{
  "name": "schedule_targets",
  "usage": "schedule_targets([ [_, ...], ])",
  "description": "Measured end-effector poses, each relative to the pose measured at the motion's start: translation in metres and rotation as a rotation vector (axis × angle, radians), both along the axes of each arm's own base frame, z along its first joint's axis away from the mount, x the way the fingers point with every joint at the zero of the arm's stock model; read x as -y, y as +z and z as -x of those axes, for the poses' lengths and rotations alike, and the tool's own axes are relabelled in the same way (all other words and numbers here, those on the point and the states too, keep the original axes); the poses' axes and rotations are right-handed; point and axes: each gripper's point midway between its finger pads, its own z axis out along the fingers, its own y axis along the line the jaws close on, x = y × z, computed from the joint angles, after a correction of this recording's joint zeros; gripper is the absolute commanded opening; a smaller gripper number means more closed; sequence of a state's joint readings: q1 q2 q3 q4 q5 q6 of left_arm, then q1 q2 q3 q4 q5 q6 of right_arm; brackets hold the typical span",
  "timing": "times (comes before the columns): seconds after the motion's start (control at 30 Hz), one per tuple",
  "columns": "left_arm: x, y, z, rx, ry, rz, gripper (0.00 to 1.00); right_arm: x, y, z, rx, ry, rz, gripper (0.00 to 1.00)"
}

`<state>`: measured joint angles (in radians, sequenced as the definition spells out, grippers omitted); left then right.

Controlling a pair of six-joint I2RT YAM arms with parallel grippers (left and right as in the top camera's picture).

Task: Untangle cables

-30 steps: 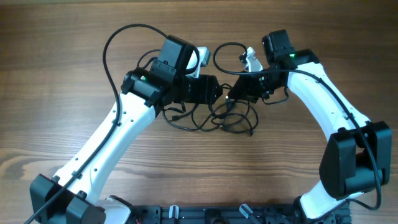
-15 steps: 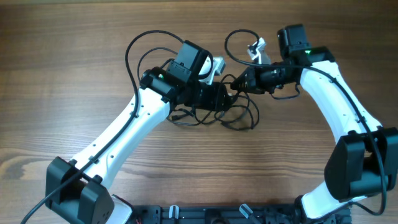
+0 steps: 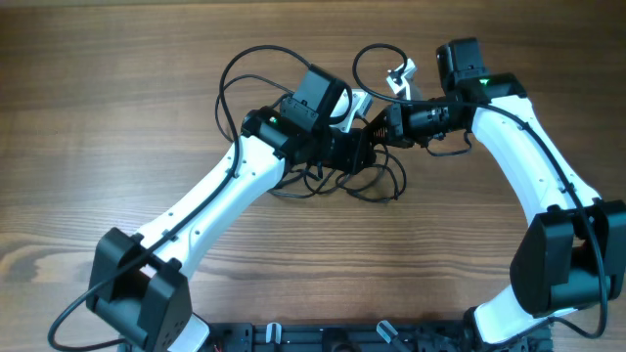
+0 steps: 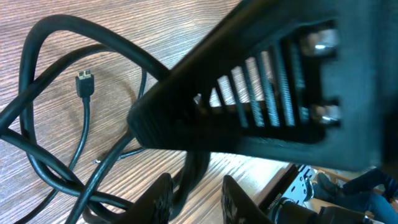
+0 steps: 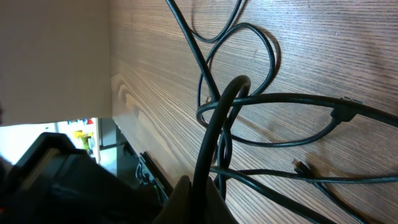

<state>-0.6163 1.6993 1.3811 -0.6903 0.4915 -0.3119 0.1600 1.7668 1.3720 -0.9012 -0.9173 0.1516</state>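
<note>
Overhead, the cables [image 3: 375, 184] are lying as a light, limp, springy knot on the desk [image 3: 117, 78] between the arms, the right pincer [image 5: 198, 196] pinching one strand, the left pincer [image 4: 198, 199] sitting spread around another, so gripping near a plug [image 4: 85, 78] is looking wisest.

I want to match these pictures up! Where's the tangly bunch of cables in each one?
Overhead: the cables lie just above the picture's middle.
Left wrist: cables at the left, one plug showing.
Right wrist: cables loop across the middle and right.
Shared landmark: the wooden table under them.
</note>
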Motion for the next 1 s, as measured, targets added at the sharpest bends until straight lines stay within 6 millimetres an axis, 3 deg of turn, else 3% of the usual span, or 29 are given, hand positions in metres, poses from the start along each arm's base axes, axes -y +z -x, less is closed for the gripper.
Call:
schedule_targets([
  [0.17, 0.001, -0.013, -0.002, -0.022, 0.001, -0.018, 0.17, 0.0, 0.0, 0.0, 0.001, 0.0, 0.001, 0.04],
  [0.4, 0.005, -0.011, -0.002, -0.008, -0.017, -0.004, 0.04, 0.002, -0.002, -0.002, 0.022, 0.007, 0.016, 0.05],
  [0.67, 0.003, -0.012, -0.004, -0.013, -0.011, -0.005, 0.04, 0.01, -0.014, -0.007, 0.033, -0.023, 0.121, 0.05],
  [0.9, 0.001, -0.014, -0.006, -0.016, 0.0, -0.012, 0.1, 0.027, -0.028, -0.006, -0.004, -0.079, 0.244, 0.04],
  [1.0, -0.004, -0.014, -0.01, -0.016, 0.016, -0.016, 0.04, 0.036, -0.034, -0.007, -0.02, -0.11, 0.296, 0.04],
])
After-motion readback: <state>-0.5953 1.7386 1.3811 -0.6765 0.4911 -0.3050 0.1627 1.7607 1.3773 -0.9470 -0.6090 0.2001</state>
